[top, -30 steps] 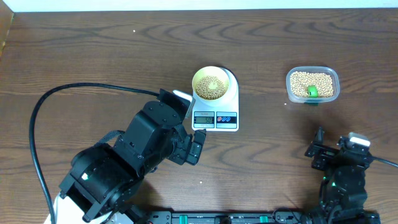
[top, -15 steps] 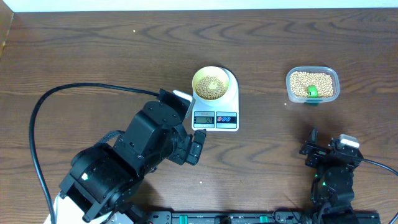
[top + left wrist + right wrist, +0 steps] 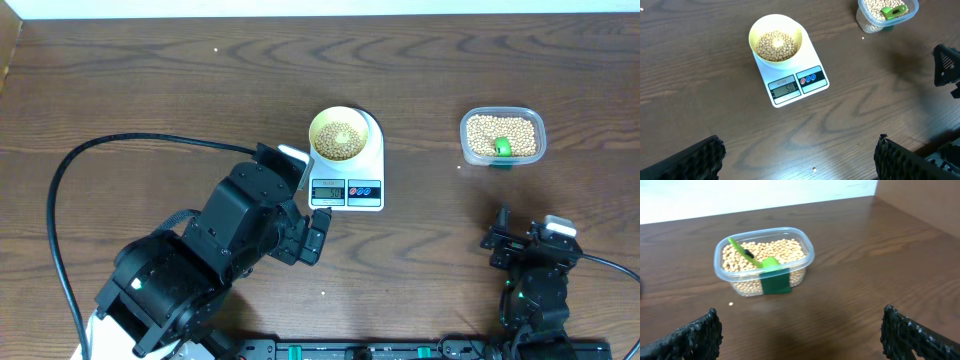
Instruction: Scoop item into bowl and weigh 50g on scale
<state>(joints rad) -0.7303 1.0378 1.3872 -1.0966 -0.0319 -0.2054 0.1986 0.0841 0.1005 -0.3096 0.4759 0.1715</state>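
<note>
The pale yellow bowl (image 3: 339,136) holds a heap of tan beans (image 3: 340,140) and stands on the white scale (image 3: 365,158). In the left wrist view the bowl (image 3: 776,30) sits on the scale (image 3: 812,60), whose display is lit. My left gripper (image 3: 316,232) is open just below and left of the scale, nothing between its fingers (image 3: 799,144). My right gripper (image 3: 527,236) is open near the front right, below the clear tub (image 3: 502,120) of beans, empty in its own view (image 3: 800,314). A green scoop (image 3: 756,260) lies in the tub (image 3: 807,255).
Single stray beans lie on the wood: one left of the tub (image 3: 731,304), one in front of the left gripper (image 3: 813,170). A black cable (image 3: 60,190) loops at the left. The left arm's bulk (image 3: 200,270) fills the front left.
The right arm shifted a little to the left and is still moving, now lower. The left arm, bowl and scale have not moved.
</note>
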